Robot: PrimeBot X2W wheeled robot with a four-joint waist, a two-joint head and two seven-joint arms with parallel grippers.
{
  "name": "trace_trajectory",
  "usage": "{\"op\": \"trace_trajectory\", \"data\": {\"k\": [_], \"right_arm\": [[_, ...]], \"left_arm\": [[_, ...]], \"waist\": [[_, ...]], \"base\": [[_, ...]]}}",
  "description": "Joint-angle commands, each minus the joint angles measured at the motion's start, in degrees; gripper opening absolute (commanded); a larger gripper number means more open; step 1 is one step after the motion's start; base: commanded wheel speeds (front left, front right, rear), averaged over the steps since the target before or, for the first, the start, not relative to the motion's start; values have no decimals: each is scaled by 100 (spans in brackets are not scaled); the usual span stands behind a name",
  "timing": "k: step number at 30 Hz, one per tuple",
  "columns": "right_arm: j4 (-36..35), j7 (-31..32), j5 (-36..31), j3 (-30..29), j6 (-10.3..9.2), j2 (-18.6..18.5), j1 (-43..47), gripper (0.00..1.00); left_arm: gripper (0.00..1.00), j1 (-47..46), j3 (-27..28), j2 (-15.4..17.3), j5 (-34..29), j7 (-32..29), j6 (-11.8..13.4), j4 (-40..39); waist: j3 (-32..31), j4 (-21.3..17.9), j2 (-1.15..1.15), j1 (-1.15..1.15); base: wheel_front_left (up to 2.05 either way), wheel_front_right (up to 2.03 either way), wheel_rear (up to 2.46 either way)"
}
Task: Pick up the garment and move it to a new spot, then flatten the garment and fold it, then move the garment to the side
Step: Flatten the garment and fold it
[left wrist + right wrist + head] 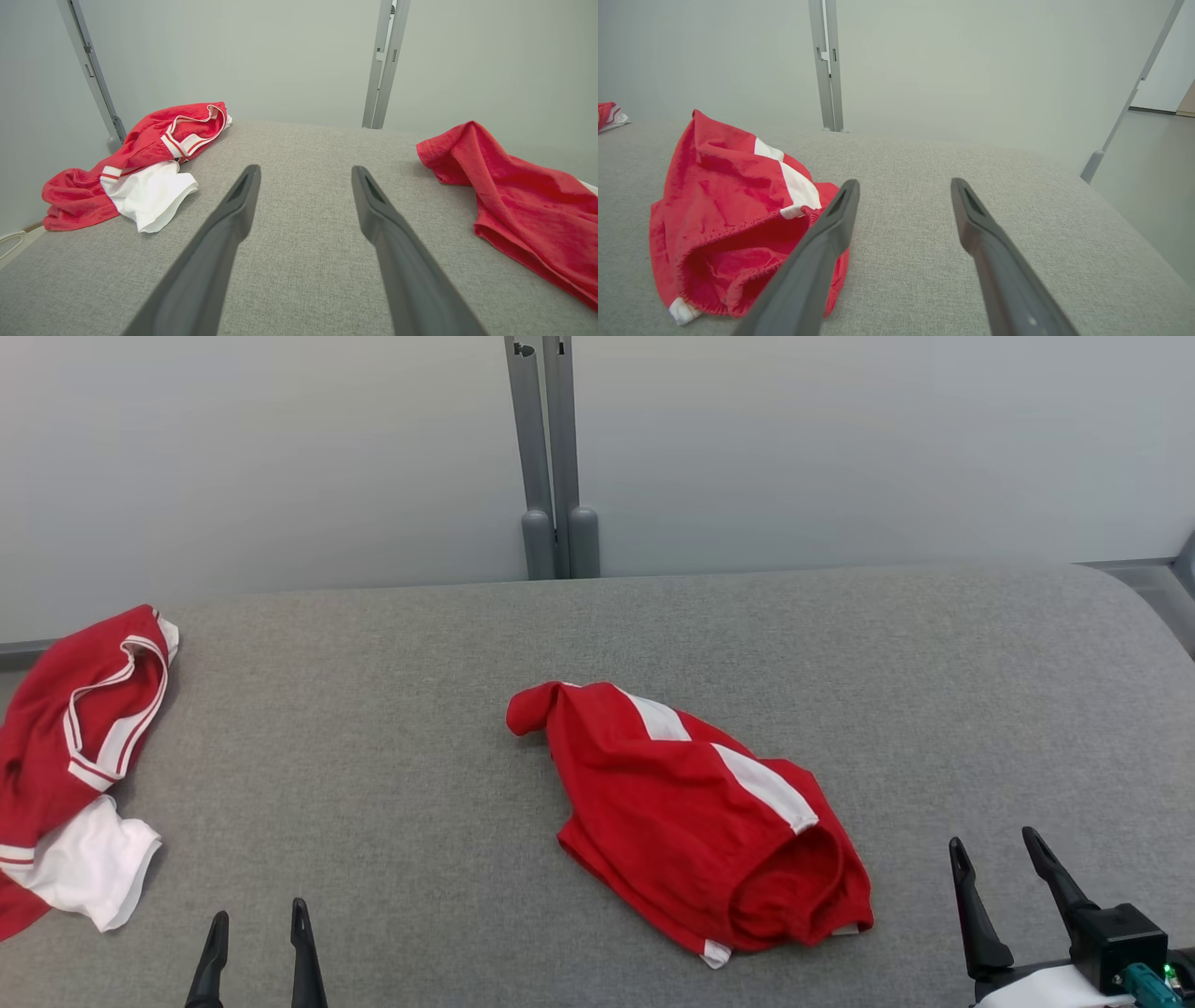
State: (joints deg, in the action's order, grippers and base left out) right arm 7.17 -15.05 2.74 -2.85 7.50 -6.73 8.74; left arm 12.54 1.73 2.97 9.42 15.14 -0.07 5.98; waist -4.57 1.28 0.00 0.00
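**Surface.** Your grey cloth-covered table (392,709) ran wide across the head view. A pale wall stood behind it, with a pair of grey upright posts (555,457) at the middle of the far edge.

**Garment.** The red garment (691,812) lay crumpled near the middle of the table, a little to your right of centre. A white stripe (747,775) ran along its upper side. One red corner pointed toward the far left. The gathered opening faced the near right, with a scrap of white trim at its near edge. It lay loose on the surface, apart from both of your grippers.

**Left arm.** Your left gripper (260,910) sat low at the near edge, left of the garment and well apart from it. It was spread wide and held nothing. In the left wrist view, bare grey cloth showed between the two fingers (233,219).

**Right arm.** Your right gripper (992,837) sat at the near right, near the garment's open end but clear of it in the head view. It was spread wide and empty. In the right wrist view one finger crossed in front of the garment's hem. That view alone did not tell you whether it touched.

**Other.** A second red-and-white garment (65,747) lay bunched at the far left edge of the table, well apart from the first one and from your grippers.
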Motion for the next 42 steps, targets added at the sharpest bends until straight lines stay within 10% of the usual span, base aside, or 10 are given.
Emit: {"op": "trace_trajectory", "data": {"k": [1,14,30,42], "right_arm": [[14,-19,-18,4,-2,-9,-29,100],[58,-20,32,245,-2,-51,-191,100],[-88,-19,201,639,-2,-28,-731,100],[-69,-20,291,539,-2,28,-934,100]], "left_arm": [[100,-16,4,-8,-48,1,-40,9],[100,-291,-432,-6,-123,1,-290,179],[100,-3185,-4269,12,1020,-181,-451,1442],[100,-4484,-5712,11,1949,-428,53,3057]], "waist": [[35,68,0,0],[137,-187,0,0],[1089,-1215,0,0],[1446,-1850,0,0]], "base": [[0,0,0],[0,0,0],[0,0,0],[0,0,0]]}}
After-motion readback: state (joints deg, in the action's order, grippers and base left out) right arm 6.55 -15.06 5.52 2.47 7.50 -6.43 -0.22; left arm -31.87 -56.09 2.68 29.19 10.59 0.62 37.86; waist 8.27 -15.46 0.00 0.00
